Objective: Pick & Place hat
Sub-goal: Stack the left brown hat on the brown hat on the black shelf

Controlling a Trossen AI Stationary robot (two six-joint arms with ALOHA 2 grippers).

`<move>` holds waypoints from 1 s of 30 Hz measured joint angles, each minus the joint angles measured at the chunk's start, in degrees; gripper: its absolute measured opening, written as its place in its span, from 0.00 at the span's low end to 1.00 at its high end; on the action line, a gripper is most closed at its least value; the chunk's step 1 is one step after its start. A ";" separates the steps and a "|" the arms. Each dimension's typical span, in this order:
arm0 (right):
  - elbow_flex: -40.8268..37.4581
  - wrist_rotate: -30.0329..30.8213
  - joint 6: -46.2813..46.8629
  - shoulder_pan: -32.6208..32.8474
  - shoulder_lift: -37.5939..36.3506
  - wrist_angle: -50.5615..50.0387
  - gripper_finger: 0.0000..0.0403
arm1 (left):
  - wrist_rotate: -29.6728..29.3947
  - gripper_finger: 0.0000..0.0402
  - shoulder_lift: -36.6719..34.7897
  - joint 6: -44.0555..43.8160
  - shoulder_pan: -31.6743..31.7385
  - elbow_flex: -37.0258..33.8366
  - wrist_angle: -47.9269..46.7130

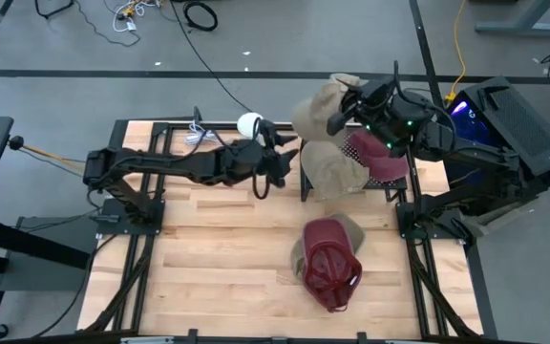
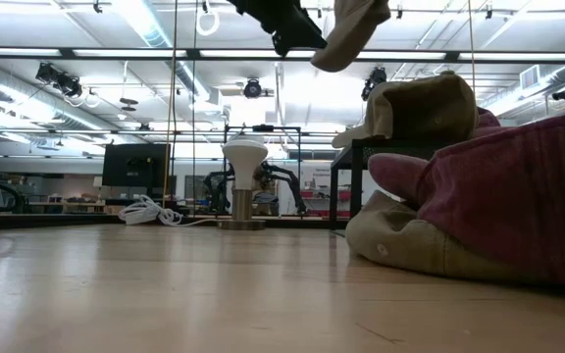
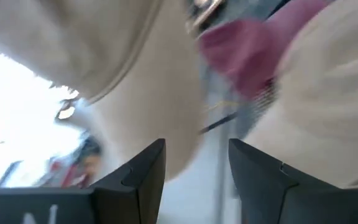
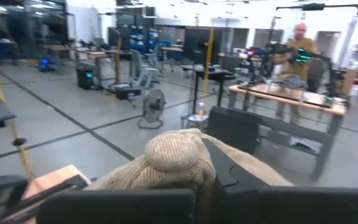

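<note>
My right gripper point(image 1: 344, 113) is shut on a beige hat point(image 1: 315, 110), which it holds in the air over the table's far edge; the low view shows this hat point(image 2: 353, 31) hanging high up. My left gripper point(image 1: 277, 172) stands open just left of it, and the wrist view shows nothing between its fingers point(image 3: 143, 177). On a dark stand point(image 1: 306, 182) sit another beige hat point(image 1: 337, 170) and a maroon mesh cap point(image 1: 378, 158). A maroon cap point(image 1: 332, 268) lies on top of a beige hat point(image 1: 351, 229) on the tabletop. My right gripper pinches the beige hat's cloth point(image 4: 205, 177) between its two shut fingers, beside the rounded crown point(image 4: 174, 152). The fingers come in about level from the table's right side. The hat is lifted clear of the table and stand and droops from the fingers.
A white lamp-like object point(image 1: 249, 123) and a coiled white cable point(image 1: 197, 134) sit at the far left of the wooden table point(image 1: 218, 258). Open wood lies at the near left. A person point(image 4: 298, 46) stands in the room beyond.
</note>
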 joint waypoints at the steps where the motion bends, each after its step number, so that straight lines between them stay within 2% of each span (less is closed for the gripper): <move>1: 0.00 -0.54 0.00 0.00 0.00 -0.04 0.00 | -2.73 0.45 0.69 1.58 -0.22 0.00 2.23; 4: 0.00 -0.74 0.00 0.04 0.02 -0.04 0.00 | -6.70 0.45 2.07 6.20 -0.59 0.00 7.71; 14: 0.00 -0.70 -5.61 0.02 0.01 7.03 0.00 | -5.75 0.45 3.13 7.69 -0.65 0.00 8.85; 23: 0.00 -0.70 -5.33 0.02 0.00 7.36 0.00 | -8.84 0.45 3.11 10.81 -0.52 0.00 16.98; 30: 0.00 -0.67 -5.81 0.02 0.00 12.92 0.00 | -7.55 0.45 3.11 10.90 -0.45 0.00 16.82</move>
